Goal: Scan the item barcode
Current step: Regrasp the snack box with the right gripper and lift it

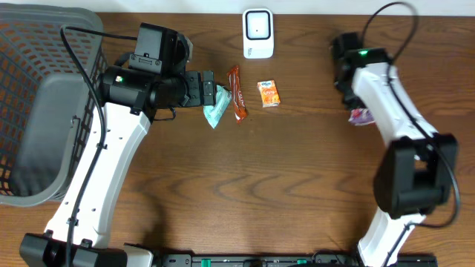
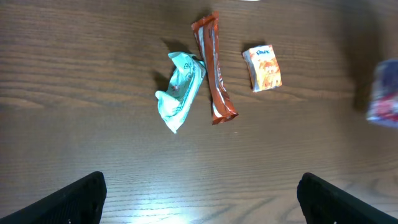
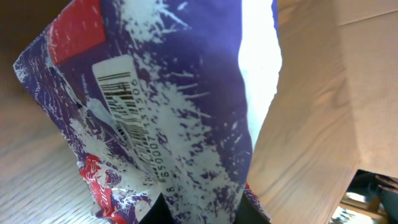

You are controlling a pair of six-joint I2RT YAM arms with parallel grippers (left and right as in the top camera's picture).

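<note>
The right end effector (image 3: 199, 210) grasps the purple packet (image 3: 186, 112), barcode showing, at three o'clock on the surface (image 1: 297, 185). The pick-up looks complete. Next, the barcode must face the scanner (image 1: 257, 33) at twelve o'clock. The left end effector (image 2: 200, 194) hangs released.

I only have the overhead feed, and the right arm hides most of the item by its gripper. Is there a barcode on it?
Observer: Yes. The right wrist view shows a barcode on a white label on the purple packet, facing that camera.
Operator: Is it actually gripped?
Observer: Yes, the right gripper is shut on the packet's lower edge.
Operator: Has the left one got the teal wrapper?
Observer: No. The left gripper hangs open above the table, and the teal wrapper lies beyond it, untouched.
</note>
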